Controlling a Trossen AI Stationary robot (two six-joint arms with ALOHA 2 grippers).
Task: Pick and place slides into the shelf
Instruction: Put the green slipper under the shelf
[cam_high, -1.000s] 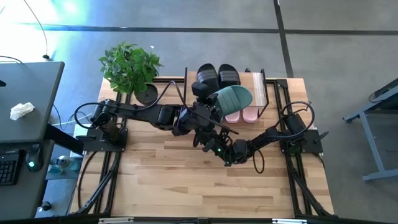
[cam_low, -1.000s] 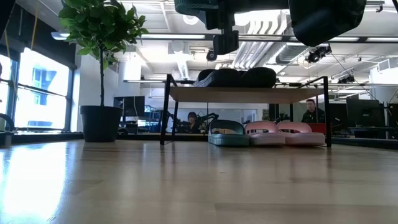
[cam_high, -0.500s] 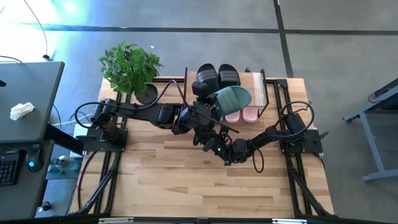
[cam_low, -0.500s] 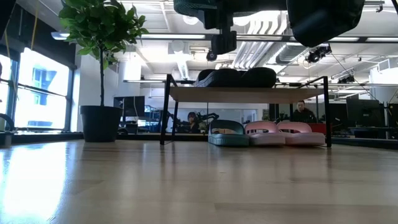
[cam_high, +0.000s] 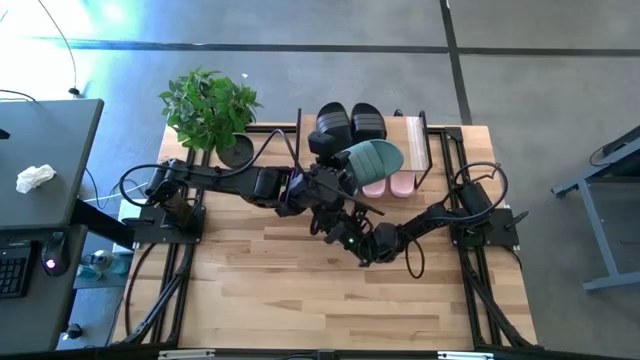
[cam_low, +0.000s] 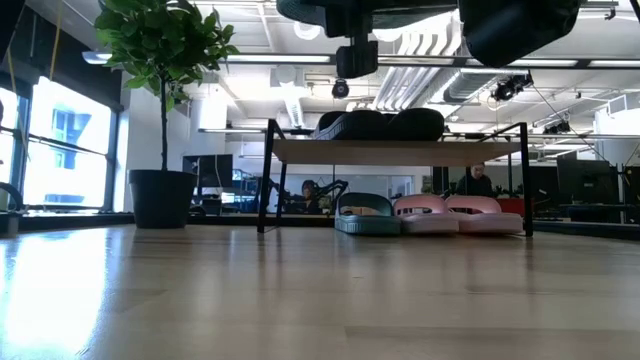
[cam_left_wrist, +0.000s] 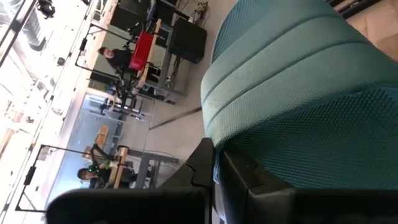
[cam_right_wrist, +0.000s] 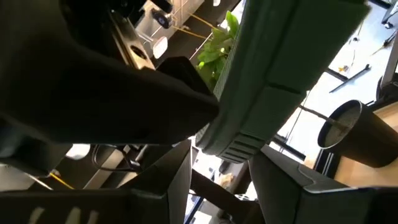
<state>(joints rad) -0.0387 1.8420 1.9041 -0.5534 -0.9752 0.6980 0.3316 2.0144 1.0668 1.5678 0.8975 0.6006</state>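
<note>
My left gripper (cam_high: 335, 178) is shut on a dark green slide (cam_high: 372, 158), held high over the table just in front of the shelf (cam_high: 416, 140). My right gripper (cam_high: 348, 238) sits lower, on the near side of the slide, and is open. In the right wrist view the slide's edge (cam_right_wrist: 267, 74) runs down toward the gap between its fingers (cam_right_wrist: 280, 180). Two black slides (cam_high: 350, 124) lie on the shelf's top board. Two pink slides (cam_low: 460, 213) and another green slide (cam_low: 367, 215) stand on the table under it. My left gripper holds the green slide by its end nearest the left arm. One finger (cam_left_wrist: 249, 186) lies against the slide's textured surface (cam_left_wrist: 292, 143); the other finger is on the other side of the slide's edge. The slide is lifted clear of the table and the shelf. My right gripper: I cannot tell whether it touches the slide.
A potted plant (cam_high: 212, 108) stands at the table's far left corner, beside the shelf. The slatted tabletop (cam_high: 300, 290) stretches toward the near edge. People sit at desks in the room behind the shelf (cam_low: 478, 180).
My left gripper has hardly moved with the green slide, which stays clear of the table and the shelf.
</note>
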